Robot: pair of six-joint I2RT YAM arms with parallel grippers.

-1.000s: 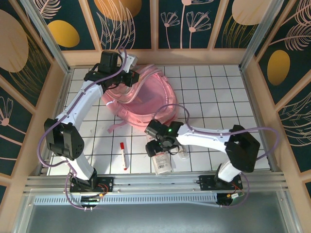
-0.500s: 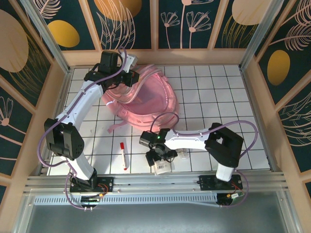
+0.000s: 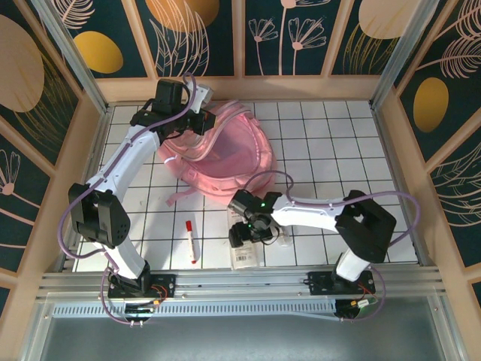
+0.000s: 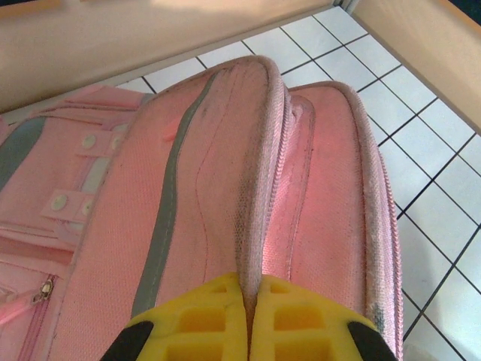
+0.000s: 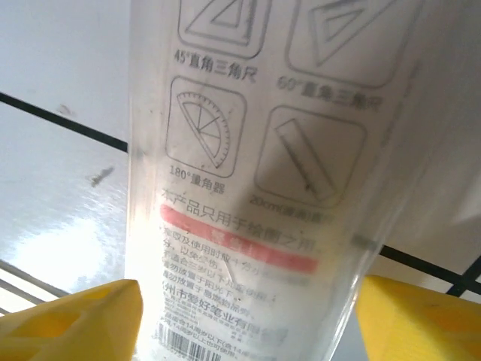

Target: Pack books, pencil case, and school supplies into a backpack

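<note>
My right hand (image 5: 248,308) hangs low over the long white packet (image 5: 252,188). Its fingers (image 5: 68,320) are spread and stand one on either side of the packet, with nothing clamped. Whether the pads touch its edges I cannot tell. The packet lies flat on the white gridded surface (image 3: 331,150), directly under this hand, so I judge the step in hand to be picking it up. Next I should close squarely across its width, lift without letting the thin thing bend or slip, then carry it away from me to the bag. Off to this hand's left, apart, lies the red-and-white marker (image 3: 192,239), not yet packed. Farther out, my left hand (image 4: 249,320) is pinched shut on a fold of the pink backpack (image 4: 210,173) beside its zip, I take it to hold the opening up. Beyond, wood-framed walls (image 3: 301,37) of dark panels with gold and pale leaf patterns close the surface in.
</note>
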